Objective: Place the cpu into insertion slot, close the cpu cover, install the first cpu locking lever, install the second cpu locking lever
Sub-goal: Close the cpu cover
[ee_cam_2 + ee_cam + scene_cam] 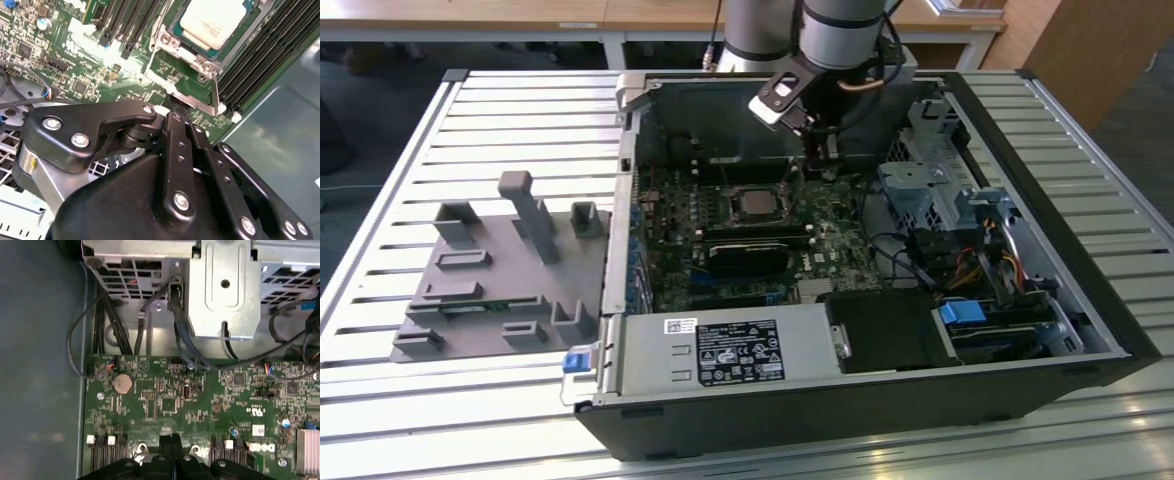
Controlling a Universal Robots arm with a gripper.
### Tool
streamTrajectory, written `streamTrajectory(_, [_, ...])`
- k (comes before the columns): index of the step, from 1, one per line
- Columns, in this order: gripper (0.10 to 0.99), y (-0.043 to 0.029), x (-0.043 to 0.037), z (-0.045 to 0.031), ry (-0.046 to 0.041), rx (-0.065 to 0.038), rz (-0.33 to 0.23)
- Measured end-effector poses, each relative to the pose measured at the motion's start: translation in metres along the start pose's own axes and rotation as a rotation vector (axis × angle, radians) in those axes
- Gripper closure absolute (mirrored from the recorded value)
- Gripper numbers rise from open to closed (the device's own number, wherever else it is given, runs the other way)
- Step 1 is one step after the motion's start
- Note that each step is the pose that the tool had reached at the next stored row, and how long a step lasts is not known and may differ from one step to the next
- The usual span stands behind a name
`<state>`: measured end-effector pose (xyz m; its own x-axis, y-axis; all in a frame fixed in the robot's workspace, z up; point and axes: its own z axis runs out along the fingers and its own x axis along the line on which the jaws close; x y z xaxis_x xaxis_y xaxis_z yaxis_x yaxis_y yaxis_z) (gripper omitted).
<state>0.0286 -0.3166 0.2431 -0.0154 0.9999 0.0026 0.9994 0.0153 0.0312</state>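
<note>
The cpu [755,203] sits silver side up in the slot [175,31] on the green board [843,240] inside the open case [854,410]. The case lies on the slatted worktop [520,110]. The cover [167,42] stands open on its hinge beside the slot. The gripper [821,168] reaches down just beside the slot, on the exterior view's right and a little farther back. In the first wrist view the fingers [165,442] are pressed together with nothing seen between them. In the second wrist view their tip is at the cover's edge; whether it touches, I cannot tell. A grey fixture [494,270] lies well apart, on the exterior view's left.
</note>
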Motion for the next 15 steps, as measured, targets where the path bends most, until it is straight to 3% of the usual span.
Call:
streamTrajectory(8, [0.969, -0.0052, 0.0001, -0.0001, 0.0001, 0.000, 0.000])
streamTrajectory(15, [0.969, -0.0140, 0.0003, 0.0000, 0.0000, 0.000, 0.000])
